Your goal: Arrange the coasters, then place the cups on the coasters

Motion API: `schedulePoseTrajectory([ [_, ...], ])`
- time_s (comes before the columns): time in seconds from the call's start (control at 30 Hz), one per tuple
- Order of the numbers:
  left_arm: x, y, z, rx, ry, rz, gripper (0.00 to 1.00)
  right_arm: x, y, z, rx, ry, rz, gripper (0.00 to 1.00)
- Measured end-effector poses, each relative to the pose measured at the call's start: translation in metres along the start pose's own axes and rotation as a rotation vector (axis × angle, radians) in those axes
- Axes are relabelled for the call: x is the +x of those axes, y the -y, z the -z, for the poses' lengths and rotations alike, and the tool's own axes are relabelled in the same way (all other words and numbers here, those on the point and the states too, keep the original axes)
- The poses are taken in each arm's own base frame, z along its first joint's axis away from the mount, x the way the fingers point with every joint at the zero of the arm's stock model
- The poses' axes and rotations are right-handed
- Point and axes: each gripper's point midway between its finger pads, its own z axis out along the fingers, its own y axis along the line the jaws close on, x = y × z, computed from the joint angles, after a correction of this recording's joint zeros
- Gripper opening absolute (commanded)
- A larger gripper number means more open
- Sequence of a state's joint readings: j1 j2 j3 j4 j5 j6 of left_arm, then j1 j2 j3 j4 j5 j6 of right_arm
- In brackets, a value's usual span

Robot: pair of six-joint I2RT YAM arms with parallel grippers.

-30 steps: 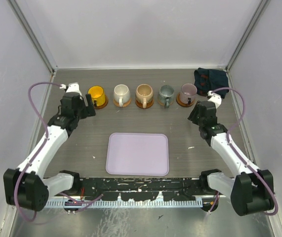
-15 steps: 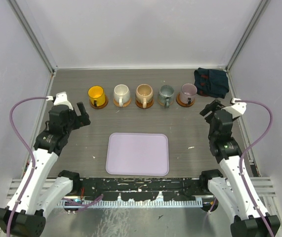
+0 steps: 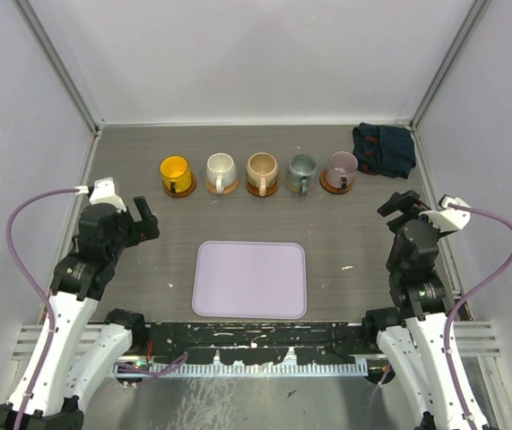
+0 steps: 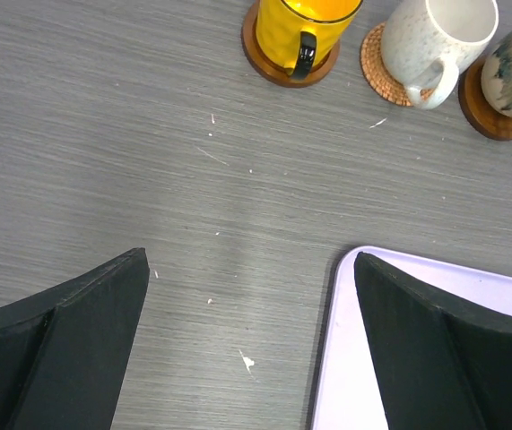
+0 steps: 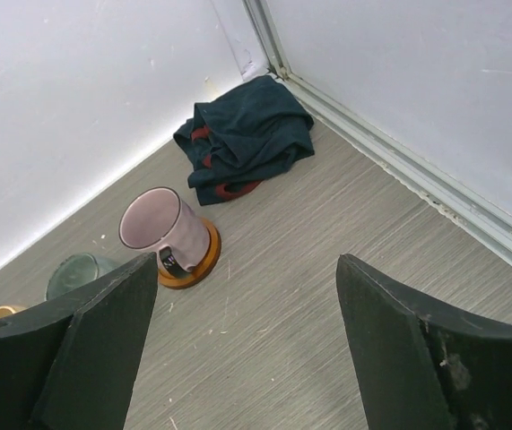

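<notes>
Several cups stand in a row at the back, each on a round coaster: yellow cup (image 3: 176, 170), cream cup (image 3: 221, 168), tan cup (image 3: 262, 168), grey-green cup (image 3: 302, 169), mauve cup (image 3: 342, 166). The left wrist view shows the yellow cup (image 4: 305, 18) on its brown coaster (image 4: 273, 70) and the cream cup (image 4: 435, 36) on a woven one. In the right wrist view the mauve cup (image 5: 161, 228) sits on an orange-brown coaster (image 5: 203, 260). My left gripper (image 3: 144, 215) (image 4: 251, 260) and right gripper (image 3: 401, 202) (image 5: 247, 260) are open, empty, and well short of the row.
A lavender tray (image 3: 250, 279) (image 4: 345, 358) lies flat near the front centre, its corner under my left gripper's right finger. A dark blue cloth (image 3: 383, 148) (image 5: 247, 139) is crumpled in the back right corner. White walls enclose the table.
The left arm has drawn back from the end of the cup row toward the near edge; the right arm has moved outward to the right. The right gripper has opened wider; the left has opened slightly.
</notes>
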State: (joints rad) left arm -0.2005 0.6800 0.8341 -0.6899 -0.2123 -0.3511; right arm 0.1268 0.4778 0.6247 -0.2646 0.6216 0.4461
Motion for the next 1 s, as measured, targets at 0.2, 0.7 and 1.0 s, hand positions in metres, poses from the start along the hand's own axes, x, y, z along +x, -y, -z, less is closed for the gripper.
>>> schedulePoseTrajectory([
  [0.2,-0.002,0.000,0.007,0.022,0.036,0.004,0.98,0.001,0.004,0.000,0.016,-0.001,0.013,0.85],
  [0.7,0.014,-0.037,-0.002,-0.225,-0.017,0.089,0.98,0.001,0.004,-0.001,0.020,-0.004,0.017,0.86],
  [1.0,0.008,-0.040,0.007,-0.230,0.026,0.113,0.98,0.003,0.003,-0.001,0.019,-0.010,0.020,0.86],
])
